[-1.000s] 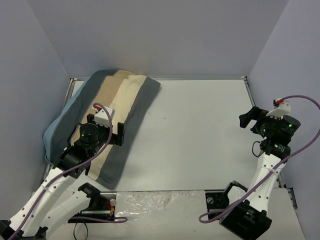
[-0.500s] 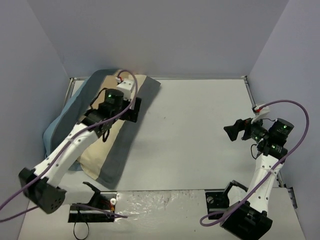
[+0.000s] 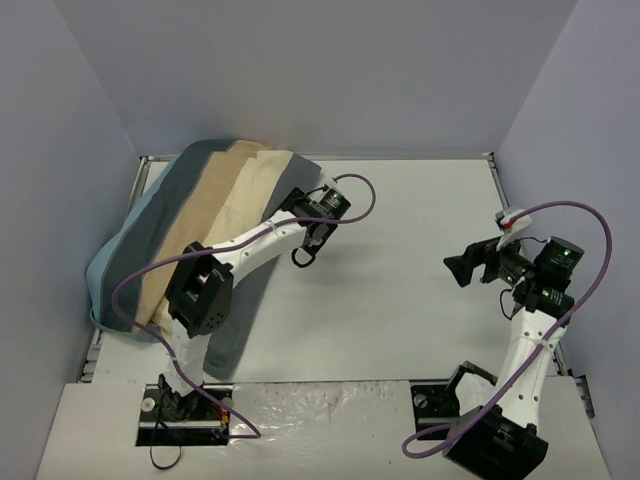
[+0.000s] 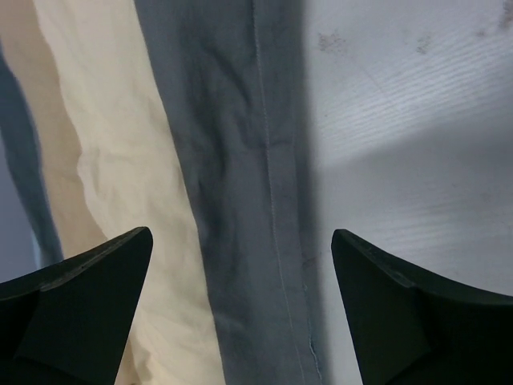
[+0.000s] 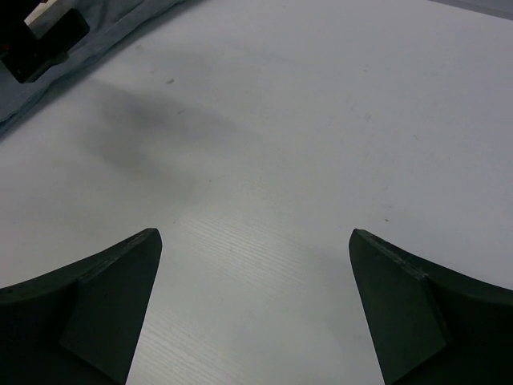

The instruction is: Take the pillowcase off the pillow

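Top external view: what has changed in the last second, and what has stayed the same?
The left gripper swung from over the near part of the pillow, first farther away and then right, to the right edge of the pillowcase. It is open and holds nothing. The right gripper shifted a little to the left, also open. Pillow and pillowcase lie as before.

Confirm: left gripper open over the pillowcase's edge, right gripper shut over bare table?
Not quite. The right gripper is open, not shut: the right wrist view shows its jaws wide apart over the bare table. The left gripper is open over the pillowcase edge, as said.
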`<state>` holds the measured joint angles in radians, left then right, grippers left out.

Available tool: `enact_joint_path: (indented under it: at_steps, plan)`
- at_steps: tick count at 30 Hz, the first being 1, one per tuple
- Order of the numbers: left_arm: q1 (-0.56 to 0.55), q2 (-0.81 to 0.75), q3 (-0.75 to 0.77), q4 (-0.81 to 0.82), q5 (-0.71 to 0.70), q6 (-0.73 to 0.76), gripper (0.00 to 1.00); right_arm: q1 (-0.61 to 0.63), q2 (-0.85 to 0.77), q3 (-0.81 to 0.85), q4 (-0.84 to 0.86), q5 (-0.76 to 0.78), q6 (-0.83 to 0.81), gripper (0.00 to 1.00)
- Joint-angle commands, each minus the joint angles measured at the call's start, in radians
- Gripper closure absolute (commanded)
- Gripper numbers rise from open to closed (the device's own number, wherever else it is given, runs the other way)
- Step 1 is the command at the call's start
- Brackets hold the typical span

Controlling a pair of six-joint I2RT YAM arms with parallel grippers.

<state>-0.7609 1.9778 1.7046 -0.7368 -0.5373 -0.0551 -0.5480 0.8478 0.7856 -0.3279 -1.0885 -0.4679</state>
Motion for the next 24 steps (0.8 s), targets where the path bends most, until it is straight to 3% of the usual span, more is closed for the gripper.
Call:
enact_joint_path:
  at_steps: [1, 4, 12, 17, 21, 24]
  plan:
    - [-0.006, 0.056, 0.072, -0.042, -0.263, 0.052, 0.06, 0.01, -0.01, 0.035, -0.01, -0.017, -0.017, 0.0]
    - [0.009, 0.131, 0.078, -0.016, -0.378, 0.099, 0.06, 0.01, -0.012, 0.035, -0.011, -0.014, -0.02, 0.0]
    - [0.072, 0.179, 0.012, 0.1, -0.383, 0.153, 0.07, 0.011, -0.007, 0.037, -0.013, -0.014, -0.021, 0.0]
    - [0.103, 0.219, -0.037, 0.195, -0.461, 0.224, 0.11, 0.011, -0.001, 0.035, -0.014, -0.021, -0.021, 0.0]
    - [0.155, 0.248, -0.054, 0.217, -0.437, 0.229, 0.19, 0.011, 0.002, 0.037, -0.016, -0.021, -0.021, 0.0]
    - [0.192, 0.245, -0.077, 0.235, -0.411, 0.219, 0.35, 0.011, 0.007, 0.038, -0.014, -0.021, -0.021, 0.0]
